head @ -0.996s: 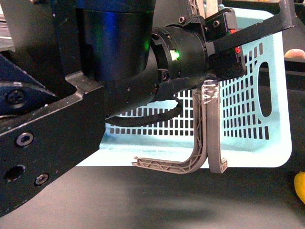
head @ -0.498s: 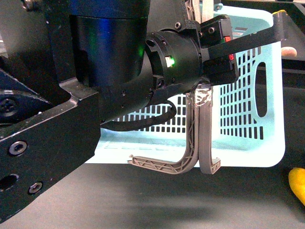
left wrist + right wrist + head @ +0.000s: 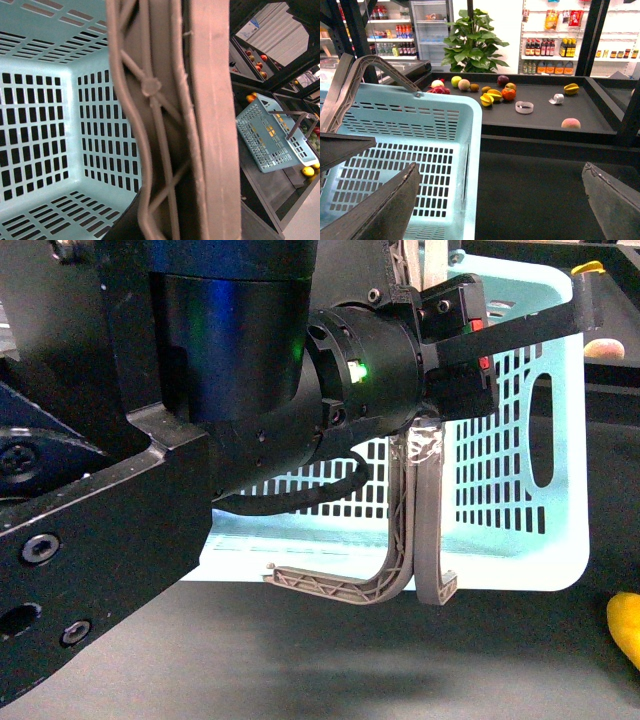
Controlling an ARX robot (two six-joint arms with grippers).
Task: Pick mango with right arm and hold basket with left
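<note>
You get only a sliver of the mango [image 3: 626, 628], cut by the front view's right edge. The left arm [image 3: 250, 390] hides much of the basket [image 3: 520, 470]. Blurred handles [image 3: 175, 125] fill the left wrist view, so the left claw [image 3: 468, 340] grip can't be read.

We can read no text, brand or number anywhere, since the labels on the dark bottles [image 3: 555, 48] lining the white shop shelves [image 3: 580, 59] are too small.
</note>
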